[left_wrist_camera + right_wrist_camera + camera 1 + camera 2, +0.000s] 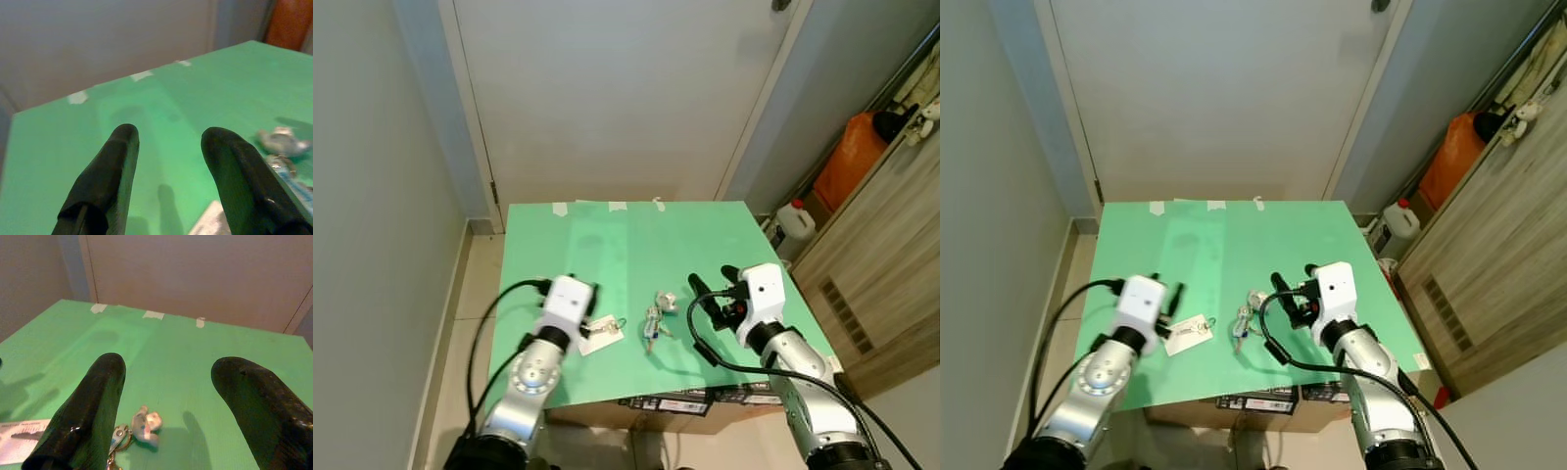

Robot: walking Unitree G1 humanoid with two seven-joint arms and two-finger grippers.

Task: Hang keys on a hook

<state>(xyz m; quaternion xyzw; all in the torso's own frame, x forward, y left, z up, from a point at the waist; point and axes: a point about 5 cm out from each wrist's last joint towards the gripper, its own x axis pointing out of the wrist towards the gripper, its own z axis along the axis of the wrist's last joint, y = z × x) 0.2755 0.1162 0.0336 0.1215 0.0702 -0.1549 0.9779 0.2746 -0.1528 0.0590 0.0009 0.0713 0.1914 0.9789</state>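
1. The keys [654, 321] lie on the green desk [607, 245], near its front edge and roughly midway between the two arms, with a small pale charm [145, 423] attached at their far end.
2. A white tag [599, 333] lies flat on the desk just left of the keys, with a small ring at its right end.
3. The left tool [168, 152] hovers over the near left part of the desk, just beside the tag, its two black fingers [105, 181] spread and released, grasping nothing.
4. The right tool [168, 396] hangs just right of the keys, its fingers [85, 411] also wide apart and empty.
5. A closed white door [617, 88] stands beyond the desk's far edge.
6. An orange container [849, 157] and a white jug [795, 219] sit on the floor at far right.
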